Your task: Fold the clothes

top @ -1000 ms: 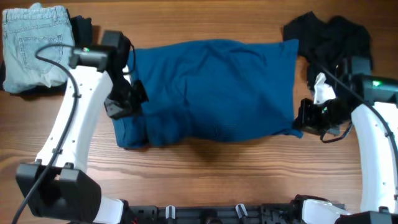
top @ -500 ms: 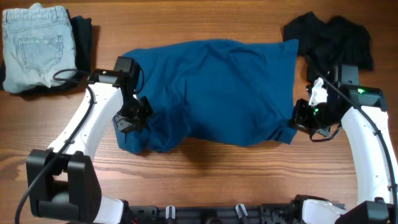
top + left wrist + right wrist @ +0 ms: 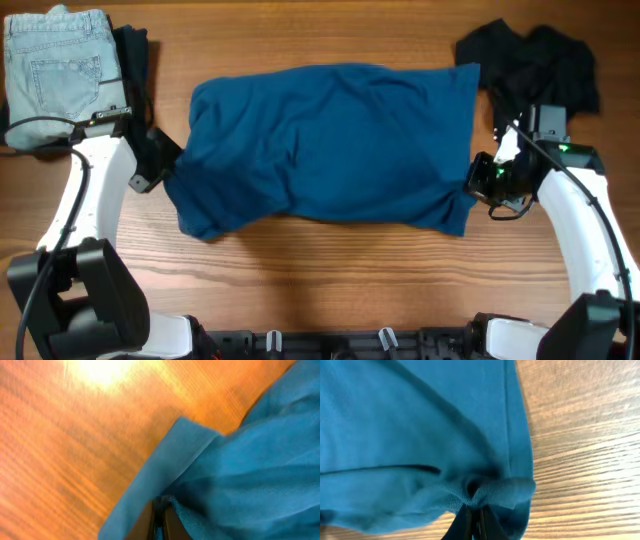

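Six things counted!
There was one blue garment (image 3: 330,145), one pair of jeans (image 3: 55,70), one black heap (image 3: 535,60), one dark cloth (image 3: 132,50), and two arms: left arm (image 3: 85,195), right arm (image 3: 590,240).

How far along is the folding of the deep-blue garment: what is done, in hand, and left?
Done: the blue garment lies spread wide on the table, perhaps doubled once. In hand: the left end effector and right end effector pinch its opposite ends. Left: folding it into a compact bundle like the jeans.
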You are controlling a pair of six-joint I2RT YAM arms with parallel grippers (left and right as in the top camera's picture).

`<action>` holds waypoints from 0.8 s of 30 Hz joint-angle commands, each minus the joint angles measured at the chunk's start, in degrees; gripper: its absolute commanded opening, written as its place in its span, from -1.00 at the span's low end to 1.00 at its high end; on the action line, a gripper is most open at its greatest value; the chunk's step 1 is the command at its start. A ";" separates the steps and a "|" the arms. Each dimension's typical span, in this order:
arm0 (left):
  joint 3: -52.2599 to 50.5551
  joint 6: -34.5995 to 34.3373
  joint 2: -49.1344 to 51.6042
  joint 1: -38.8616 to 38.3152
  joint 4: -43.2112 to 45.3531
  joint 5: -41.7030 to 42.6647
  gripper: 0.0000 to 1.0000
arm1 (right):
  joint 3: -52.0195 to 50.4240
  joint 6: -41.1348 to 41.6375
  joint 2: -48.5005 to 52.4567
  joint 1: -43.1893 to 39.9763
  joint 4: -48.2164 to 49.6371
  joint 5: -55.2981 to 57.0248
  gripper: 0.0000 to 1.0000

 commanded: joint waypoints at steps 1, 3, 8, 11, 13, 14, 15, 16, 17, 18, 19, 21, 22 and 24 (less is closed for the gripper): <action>-0.13 3.54 -0.74 0.17 1.97 -1.40 -0.74 | -1.81 0.76 1.01 0.31 2.05 0.48 -0.91; 0.22 5.44 -0.79 -0.04 1.90 -1.36 -0.02 | -1.81 0.52 1.09 0.31 2.89 0.50 -0.92; 1.70 6.86 -1.01 -1.73 1.49 -1.20 0.99 | -1.81 0.20 1.09 0.31 3.50 -0.15 -0.91; 3.76 8.39 -2.62 -2.95 -0.17 0.33 0.99 | -1.81 0.15 1.09 0.31 3.28 -0.13 -0.91; 4.39 9.84 -5.64 -5.27 -2.38 1.64 0.99 | -1.81 -0.28 1.09 0.31 3.32 -0.13 -0.91; 4.39 10.45 -7.19 -7.06 -4.35 1.62 0.99 | -1.81 -0.26 1.09 0.28 3.39 -0.15 -0.91; 4.39 11.13 -8.24 -8.79 -6.21 1.64 0.99 | -1.81 -0.26 1.09 0.31 3.52 -0.15 -0.91; 4.39 11.08 -9.20 -11.52 -9.03 1.46 0.89 | -1.81 -0.26 1.09 0.28 3.72 -0.13 -0.91; 4.39 10.84 -9.62 -14.32 -11.56 1.40 0.81 | -1.81 -0.31 1.09 0.28 3.91 -0.13 -0.91; 4.39 9.57 -9.70 -16.44 -13.51 1.09 0.76 | -1.81 -0.68 1.09 0.28 3.98 -0.13 -0.92; 4.37 7.13 -9.70 -18.49 -15.50 0.39 0.73 | -1.81 -1.14 1.09 0.28 4.00 -0.13 -0.92; 3.52 -0.79 -9.75 -23.47 -19.98 -0.90 0.72 | -1.81 -1.36 1.09 0.28 3.96 -0.13 -0.91; 2.91 -3.56 -9.81 -24.92 -21.18 -1.14 0.72 | -1.81 -1.36 1.09 0.28 3.98 -0.13 -0.91; 0.44 -10.25 -9.90 -28.28 -22.97 -1.44 0.71 | -1.81 -2.12 1.09 0.28 4.13 -0.13 -0.91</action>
